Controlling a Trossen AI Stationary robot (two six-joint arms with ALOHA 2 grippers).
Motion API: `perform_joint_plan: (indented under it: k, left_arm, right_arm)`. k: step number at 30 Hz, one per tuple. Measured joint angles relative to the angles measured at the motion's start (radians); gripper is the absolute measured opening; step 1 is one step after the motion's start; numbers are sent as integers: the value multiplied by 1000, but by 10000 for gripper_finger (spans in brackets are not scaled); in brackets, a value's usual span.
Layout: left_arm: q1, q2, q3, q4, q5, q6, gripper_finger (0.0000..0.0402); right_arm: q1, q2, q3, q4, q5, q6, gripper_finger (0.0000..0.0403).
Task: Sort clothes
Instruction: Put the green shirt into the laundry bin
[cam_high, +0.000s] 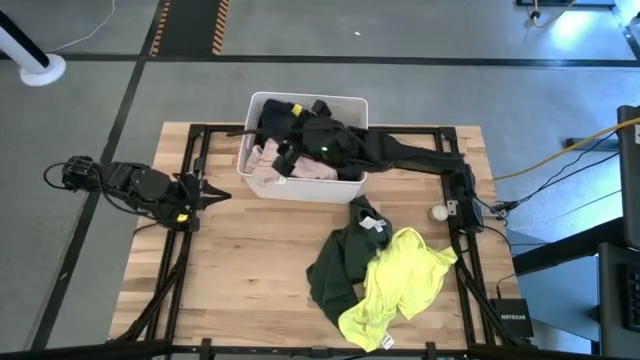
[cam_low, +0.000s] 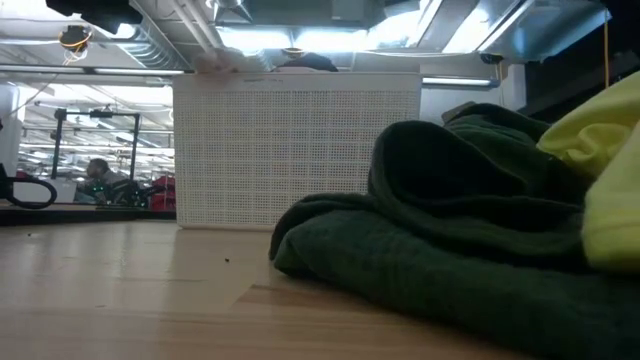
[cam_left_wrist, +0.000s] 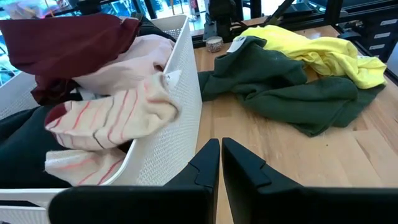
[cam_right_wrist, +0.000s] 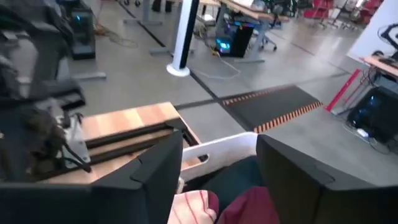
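Note:
A white bin at the table's far middle holds a maroon garment, pale pink and striped pieces and a black one. A dark green garment and a neon yellow garment lie in a heap on the table's near right, the yellow partly over the green. My right gripper hangs open over the bin, above the maroon cloth, touching nothing. My left gripper is shut and empty beside the bin's left wall.
A small round tin stands on the table by the right arm's base. Black frame rails run along the table's left, right and far sides. Bare wood lies between the bin and the near edge, left of the heap.

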Motion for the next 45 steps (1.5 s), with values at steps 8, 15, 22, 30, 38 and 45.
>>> perform_joint_plan:
  k: [8, 15, 22, 30, 38, 45]
  left_arm:
    - [0, 0, 0, -2, 0, 0, 13]
    - [0, 0, 0, -2, 0, 0, 13]
    - [0, 0, 0, -2, 0, 0, 13]
    - [0, 0, 0, -2, 0, -19, 13]
    - [0, 0, 0, -2, 0, -25, 13]
    - [0, 0, 0, -2, 0, -20, 13]
  right_arm:
    - [134, -79, 1, -160, 30, 60, 229]
    - [302, -101, 1, -493, -51, 328, 230]
    - [470, -61, 1, -786, -69, 690, 230]
    - [597, 44, 1, -899, -37, 850, 230]
    - [604, 132, 0, -932, -37, 861, 230]
    - [556, 133, 0, -957, -38, 856, 230]
